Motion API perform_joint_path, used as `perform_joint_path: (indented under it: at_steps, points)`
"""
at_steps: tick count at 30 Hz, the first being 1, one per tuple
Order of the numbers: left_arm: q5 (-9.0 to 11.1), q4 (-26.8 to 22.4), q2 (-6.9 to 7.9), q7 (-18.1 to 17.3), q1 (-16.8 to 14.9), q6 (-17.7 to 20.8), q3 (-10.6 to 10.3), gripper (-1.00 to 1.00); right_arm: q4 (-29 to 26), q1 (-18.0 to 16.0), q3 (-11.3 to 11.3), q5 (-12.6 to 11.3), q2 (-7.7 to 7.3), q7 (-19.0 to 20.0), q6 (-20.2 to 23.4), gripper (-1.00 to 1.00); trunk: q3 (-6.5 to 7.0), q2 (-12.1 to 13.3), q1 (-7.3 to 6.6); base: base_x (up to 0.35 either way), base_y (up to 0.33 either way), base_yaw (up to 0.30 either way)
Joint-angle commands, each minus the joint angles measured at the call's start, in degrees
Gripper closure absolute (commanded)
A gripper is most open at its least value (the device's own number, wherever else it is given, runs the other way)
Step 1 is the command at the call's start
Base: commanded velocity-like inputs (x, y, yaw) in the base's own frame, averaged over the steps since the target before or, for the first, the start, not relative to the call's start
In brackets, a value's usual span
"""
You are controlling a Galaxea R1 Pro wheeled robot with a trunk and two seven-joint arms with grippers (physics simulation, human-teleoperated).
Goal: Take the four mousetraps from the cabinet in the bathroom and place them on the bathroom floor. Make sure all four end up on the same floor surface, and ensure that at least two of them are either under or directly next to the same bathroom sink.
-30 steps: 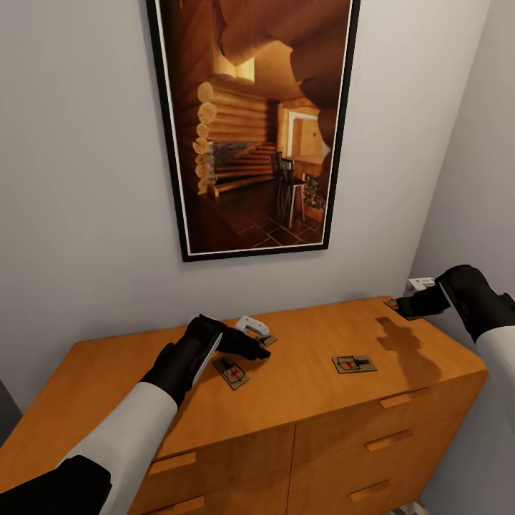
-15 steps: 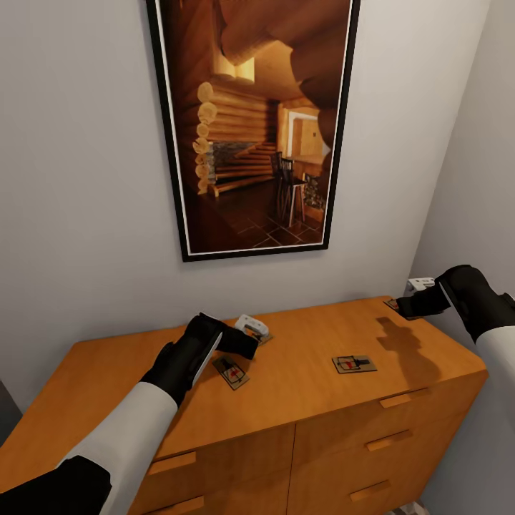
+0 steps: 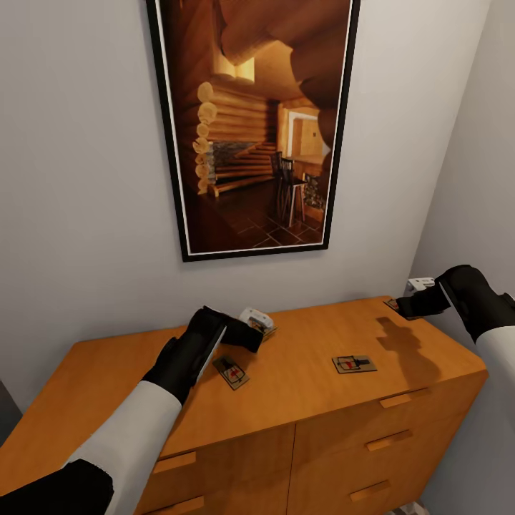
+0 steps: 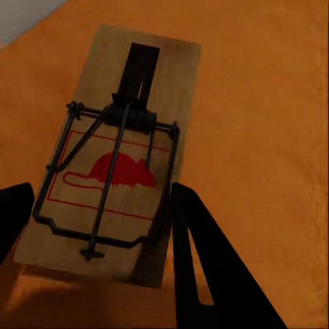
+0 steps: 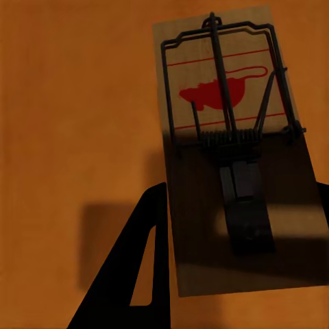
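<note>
Nearest the lens: the white-sleeved left arm, reaching out over the orange-brown cabinet (image 3: 307, 400), drawers with slab pulls along its front. Just beside the black wrist, flat on the top: the near mousetrap (image 3: 231, 372), red mark up, untouched. Well to its right, alone on open wood: the middle mousetrap (image 3: 354, 363), also flat.

A little further back: the left gripper (image 3: 252, 331), narrowed onto the held mousetrap (image 4: 116, 157), one dark finger (image 4: 199, 274) tight along a long edge, the other just at the opposite edge. Wire spring and red mouse print plain in the left wrist view; a shadow under the board's near end.

At the cabinet's back right corner: the right gripper (image 3: 409, 306), closed likewise on the corner mousetrap (image 5: 229, 144), a black finger (image 5: 137, 267) along one long edge and a sliver of the other at the far edge. Half of that board in shade, a darker patch cast on the wood beside it.

Behind it all: a pale wall and a tall black-framed picture (image 3: 254, 121) of a log-cabin interior, hung directly above the cabinet.
</note>
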Motion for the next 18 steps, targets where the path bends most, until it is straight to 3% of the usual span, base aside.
perform_joint_path:
  at_steps: [1,7,18]
  points:
    - [-0.8,-1.3,-0.03,-0.6,0.0,0.9,0.0,1.00,-0.1,0.0,0.2,0.5,-0.06,0.6,0.1,1.00,-0.07,0.0,0.00,0.000,0.000,0.000]
    - [-0.6,-10.4,-0.03,-0.8,-0.1,7.9,0.0,1.00,-0.1,0.0,0.2,0.5,-0.06,0.6,0.1,1.00,-0.07,0.0,0.00,0.000,0.000,0.000]
    - [-0.7,-13.2,0.04,-0.8,-0.1,9.5,0.3,1.00,-0.1,0.0,0.2,0.6,-0.06,0.6,0.1,1.00,-0.07,0.0,0.00,0.000,0.000,0.000]
